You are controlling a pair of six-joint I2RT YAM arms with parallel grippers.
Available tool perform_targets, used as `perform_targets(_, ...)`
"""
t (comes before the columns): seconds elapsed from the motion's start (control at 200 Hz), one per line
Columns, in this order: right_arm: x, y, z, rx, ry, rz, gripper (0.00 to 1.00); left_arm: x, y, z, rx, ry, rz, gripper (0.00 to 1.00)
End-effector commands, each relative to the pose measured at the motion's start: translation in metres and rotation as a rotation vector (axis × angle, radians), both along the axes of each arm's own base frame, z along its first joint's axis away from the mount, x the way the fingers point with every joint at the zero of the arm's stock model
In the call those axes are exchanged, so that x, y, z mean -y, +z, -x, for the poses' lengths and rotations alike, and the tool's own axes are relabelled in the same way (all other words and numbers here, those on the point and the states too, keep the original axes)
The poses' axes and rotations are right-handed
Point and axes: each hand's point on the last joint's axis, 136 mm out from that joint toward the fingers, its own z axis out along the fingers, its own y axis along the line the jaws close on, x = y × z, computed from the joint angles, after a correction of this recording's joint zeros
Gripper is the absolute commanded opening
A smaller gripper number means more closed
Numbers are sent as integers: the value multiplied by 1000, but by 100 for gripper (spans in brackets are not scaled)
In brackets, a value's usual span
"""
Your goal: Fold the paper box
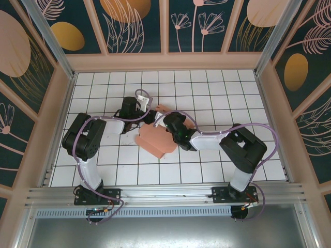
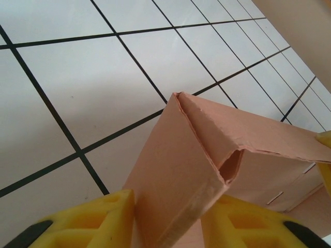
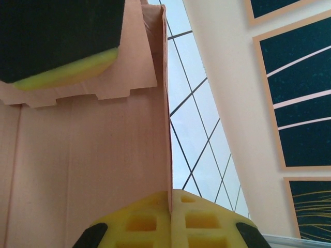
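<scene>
**A:** Where do we have the paper box [image 1: 155, 142]?

**B:** Around the middle of the desk [image 1: 232, 93]. It is half formed, with part of it lying on the desk and at least one wall standing.

**A:** And our grips?

**B:** Our right end effector [image 3: 170, 222] is closed on the thin edge of an upright wall, and the card runs straight between its fingers. Our left end effector [image 2: 168, 222] has its yellow pads [image 2: 103, 217] on either side of a doubled-over wall. They look as if they touch it, but we cannot tell whether they are actually pinching.

**A:** How do we expect it to handle?

**B:** We judge it very light, so it will probably slide across the desk unless one arm anchors it. It is thin card, stiff enough to stand yet quick to buckle away from a crease. The cut edges look ragged at the corner, so a hard pull may tear them.

**A:** So where do we hold?

**B:** On the doubled wall or close beside a crease, where the card is strongest. We keep off the notched flap [image 3: 111, 88], since a single layer there would likely bend.
</scene>
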Motion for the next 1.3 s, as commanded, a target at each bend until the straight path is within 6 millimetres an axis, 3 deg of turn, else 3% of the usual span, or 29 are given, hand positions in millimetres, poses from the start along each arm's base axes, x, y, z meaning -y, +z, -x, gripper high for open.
perform_targets(0.0,-12,11,-1,-8,13,-61,0,5,-8,4,5,-26,-14,34)
perform_targets(0.305,-12,13,-2,-4,9,-61,0,2,-9,6,24,-11,-30,26)
perform_targets(0.646,-16,19,-3,5,17,-62,0,-4,-1,17,162,-47,-63,22)
perform_targets(0.726,-17,20,-3,5,18,-61,0,-2,-2,17,158,-56,-58,14)
perform_targets(0.971,-20,24,-2,1,20,-89,0,3,-6,21,156,-85,-62,10)
perform_targets(1.031,-22,26,-1,-6,24,-106,7,2,-8,21,159,-84,-65,10)
perform_targets(1.111,-24,33,0,-15,26,-153,28,2,-10,20,155,-80,-69,10)
perform_targets(1.191,-26,42,3,-36,31,-221,43,1,-12,20,157,-74,-75,10)
perform_targets(1.291,-28,56,7,-89,35,-342,52,0,-11,20,164,-71,-76,11)
